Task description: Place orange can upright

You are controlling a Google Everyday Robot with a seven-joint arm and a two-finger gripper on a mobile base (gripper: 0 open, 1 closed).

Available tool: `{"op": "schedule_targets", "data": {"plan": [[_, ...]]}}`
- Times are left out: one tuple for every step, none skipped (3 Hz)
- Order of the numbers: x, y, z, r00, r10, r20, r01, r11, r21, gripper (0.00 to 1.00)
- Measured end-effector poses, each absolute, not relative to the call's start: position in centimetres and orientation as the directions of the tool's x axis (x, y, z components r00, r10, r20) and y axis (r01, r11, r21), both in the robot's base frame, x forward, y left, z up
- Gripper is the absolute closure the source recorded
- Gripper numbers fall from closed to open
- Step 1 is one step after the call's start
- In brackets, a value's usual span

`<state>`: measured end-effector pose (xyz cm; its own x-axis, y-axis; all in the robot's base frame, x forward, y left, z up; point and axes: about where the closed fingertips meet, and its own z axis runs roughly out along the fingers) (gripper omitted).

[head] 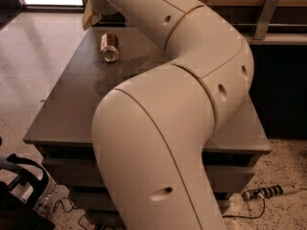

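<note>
The orange can lies on its side at the far left of the grey table, its shiny silver end facing me. My arm sweeps across most of the camera view. Its far end, with the gripper, is at the top left edge, just above and behind the can and not touching it.
A tan bag-like object is up at my gripper's fingers, above the table. My arm hides the table's middle and right. A dark counter runs behind on the right. A power strip and black equipment lie on the floor.
</note>
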<state>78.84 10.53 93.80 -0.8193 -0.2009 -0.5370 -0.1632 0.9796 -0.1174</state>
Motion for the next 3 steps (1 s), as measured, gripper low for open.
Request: {"op": "schedule_targets", "data": {"plan": [[78.21, 9.79, 93.23, -0.844, -0.191, -0.502, -0.141, 0.981, -0.136, 0.0], [78.31, 9.88, 93.2, -0.842, -0.192, -0.505, -0.143, 0.98, -0.135, 0.0], [78.53, 9.75, 92.72, -0.851, -0.213, -0.48, -0.176, 0.977, -0.123, 0.0]]}}
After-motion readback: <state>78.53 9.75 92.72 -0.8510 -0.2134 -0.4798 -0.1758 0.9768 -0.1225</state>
